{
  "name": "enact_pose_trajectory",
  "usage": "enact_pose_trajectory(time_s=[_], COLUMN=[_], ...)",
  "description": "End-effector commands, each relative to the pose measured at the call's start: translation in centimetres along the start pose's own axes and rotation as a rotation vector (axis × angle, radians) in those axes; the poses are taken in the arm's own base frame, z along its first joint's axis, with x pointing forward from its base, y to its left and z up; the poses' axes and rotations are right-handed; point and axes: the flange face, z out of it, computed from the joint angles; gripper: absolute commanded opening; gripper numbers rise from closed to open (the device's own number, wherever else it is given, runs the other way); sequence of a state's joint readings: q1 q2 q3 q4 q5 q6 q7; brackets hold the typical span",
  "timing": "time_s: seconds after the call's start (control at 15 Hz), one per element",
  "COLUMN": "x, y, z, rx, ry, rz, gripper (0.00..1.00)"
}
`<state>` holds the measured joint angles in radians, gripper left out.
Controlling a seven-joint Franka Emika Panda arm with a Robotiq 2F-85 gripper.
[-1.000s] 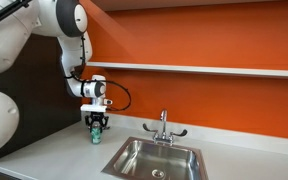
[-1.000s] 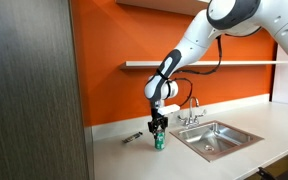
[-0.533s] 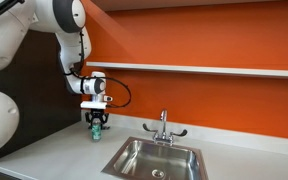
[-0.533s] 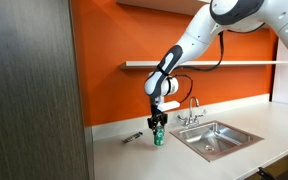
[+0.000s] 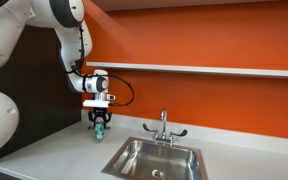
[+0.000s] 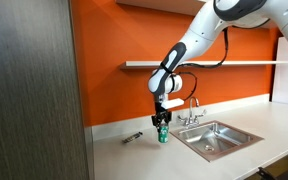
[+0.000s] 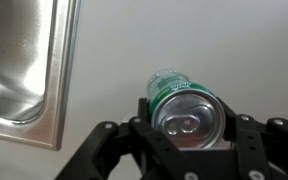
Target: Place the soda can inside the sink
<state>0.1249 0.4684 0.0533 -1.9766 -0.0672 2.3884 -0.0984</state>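
Now, the soda can (image 7: 189, 108) sits pinched in the pincer (image 5: 99, 124).
Upright over the table (image 5: 54, 155), beside the sink (image 5: 134, 141), not inside; the green label's light markings are too blurred to read.

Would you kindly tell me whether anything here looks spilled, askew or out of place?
Nothing looks spilled or damaged. The soda can is held upright in the gripper; only a small dark object lies loose on the counter.
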Motion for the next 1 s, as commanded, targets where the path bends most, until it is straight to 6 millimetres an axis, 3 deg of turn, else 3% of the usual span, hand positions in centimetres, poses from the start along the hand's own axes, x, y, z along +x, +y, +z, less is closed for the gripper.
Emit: enact_pose_trajectory(time_s=[0.0, 0.33, 0.93], x=[-1.7, -3.5, -8.4], y=[1.9, 4.7, 10.4], z=[-1.7, -1.9, -1.3], rx=[-0.017, -0.021, -0.016], ry=[0.005, 0.008, 0.02], rz=[0.05, 0.118, 0.268], gripper=[0.38, 0.38, 0.38])
